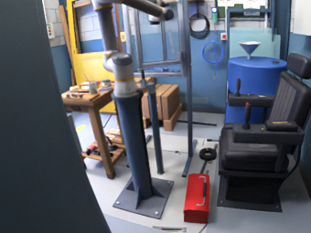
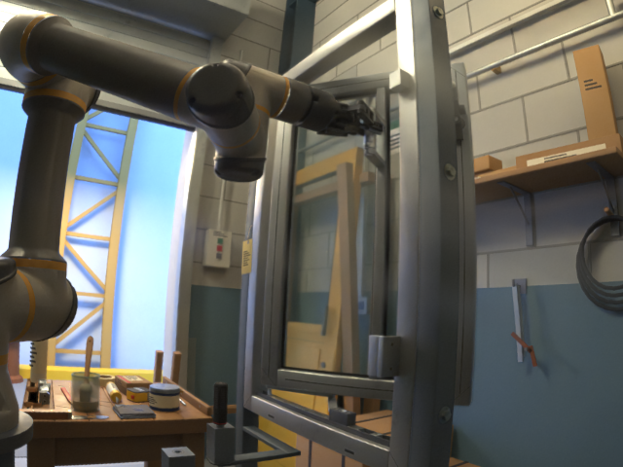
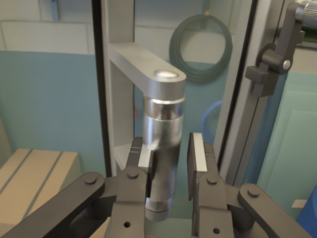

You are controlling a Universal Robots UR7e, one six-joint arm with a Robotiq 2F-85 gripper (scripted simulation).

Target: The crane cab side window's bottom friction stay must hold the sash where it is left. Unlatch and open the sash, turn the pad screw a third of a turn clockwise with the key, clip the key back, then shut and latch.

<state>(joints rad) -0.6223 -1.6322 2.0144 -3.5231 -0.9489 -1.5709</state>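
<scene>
The sash pull handle [image 3: 161, 143], a polished steel cylinder hanging from a flat bracket on the sash stile, is partly hidden between my fingers, and my gripper [image 3: 170, 164] is open around it. The sash [image 2: 332, 241] stands swung partway inward from the grey window frame [image 2: 427, 226], high up near its top corner. A dark latch lever [image 3: 276, 61] sits on the frame to the right of the handle. The friction stay [image 2: 322, 417] runs along the bottom rail. I cannot see the key.
A red toolbox [image 1: 197, 197] lies on the floor by the frame's foot. A wooden workbench [image 1: 93, 98] with tins stands left of my pedestal [image 1: 137, 167]. The crane seat [image 1: 270, 135] and a blue drum [image 1: 256, 76] stand to the right.
</scene>
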